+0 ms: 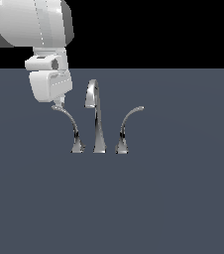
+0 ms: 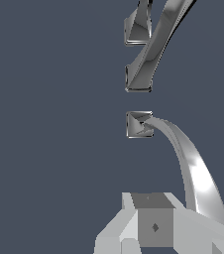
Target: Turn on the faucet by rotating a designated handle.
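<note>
Exterior view: level, frontal, mid-range; faces the faucet (image 1: 98, 121) standing on the grey surface (image 1: 183, 198), black backdrop above.
Wrist view: mounted above the gripper (image 2: 153, 225), looking steeply down along it; close range.
Shared area: the handle (image 1: 70, 126) (image 2: 193, 168), spout base, second lever base, surrounding grey surface.
Arm coverage: exterior view only, upper part of its left.
</note>
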Motion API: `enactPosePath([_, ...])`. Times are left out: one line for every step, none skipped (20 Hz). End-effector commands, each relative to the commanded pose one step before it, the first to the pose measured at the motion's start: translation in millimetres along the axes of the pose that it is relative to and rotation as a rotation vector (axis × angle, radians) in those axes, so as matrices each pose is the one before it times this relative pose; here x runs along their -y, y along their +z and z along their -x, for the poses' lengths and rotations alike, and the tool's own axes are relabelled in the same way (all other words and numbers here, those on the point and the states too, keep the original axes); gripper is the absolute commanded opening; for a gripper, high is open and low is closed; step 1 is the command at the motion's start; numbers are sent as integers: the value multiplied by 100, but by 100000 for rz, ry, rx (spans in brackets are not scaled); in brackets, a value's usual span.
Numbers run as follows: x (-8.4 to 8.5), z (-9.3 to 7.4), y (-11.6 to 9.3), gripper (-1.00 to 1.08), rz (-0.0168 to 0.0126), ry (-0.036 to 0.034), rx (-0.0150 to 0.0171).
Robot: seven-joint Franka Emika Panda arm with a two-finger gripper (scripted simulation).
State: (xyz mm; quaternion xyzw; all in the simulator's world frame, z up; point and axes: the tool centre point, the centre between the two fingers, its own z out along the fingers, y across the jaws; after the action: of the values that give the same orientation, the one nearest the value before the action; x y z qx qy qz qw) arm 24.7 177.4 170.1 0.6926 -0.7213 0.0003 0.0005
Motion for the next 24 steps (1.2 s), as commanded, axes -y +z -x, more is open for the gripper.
enactPosePath([-862, 351, -9, -100, -16, 63, 39])
enactPosePath([-355, 162, 2, -100, 0, 0, 0])
enactPosePath([-346, 123, -6, -100, -4, 64, 26])
enactPosePath([-361, 165, 2, -100, 0, 0, 0])
enactPosePath([-363, 167, 2, -100, 0, 0, 0])
enactPosePath([-354, 130, -8, -100, -4, 62, 31])
enactPosePath([0, 0, 0, -100, 0, 0, 0])
enactPosePath([1010, -787, 12, -100, -841, 1251, 231])
enactPosePath([-301, -62, -4, -100, 39, -56, -12])
enactPosePath([-302, -62, -4, -100, 39, -56, -12])
enactPosePath([-305, -49, 6, -100, 55, -79, -16])
enactPosePath([-303, -62, -4, -100, 39, -56, -12])
enactPosePath([-304, -63, -4, -100, 39, -56, -11])
enactPosePath([-307, -49, 5, -100, 55, -79, -16])
enactPosePath([-305, -63, -5, -100, 39, -56, -11])
enactPosePath([-306, -63, -5, -100, 39, -56, -11])
enactPosePath([-309, -50, 5, -100, 55, -79, -15])
enactPosePath([-307, -63, -5, -100, 39, -56, -11])
enactPosePath([-307, -63, -5, -100, 39, -56, -10])
enactPosePath([-310, -50, 4, -100, 55, -80, -14])
enactPosePath([-308, -63, -6, -100, 39, -56, -10])
enactPosePath([-308, -63, -6, -100, 39, -56, -9])
enactPosePath([-310, -50, 3, -100, 55, -80, -13])
enactPosePath([-308, -63, -7, -100, 39, -57, -8])
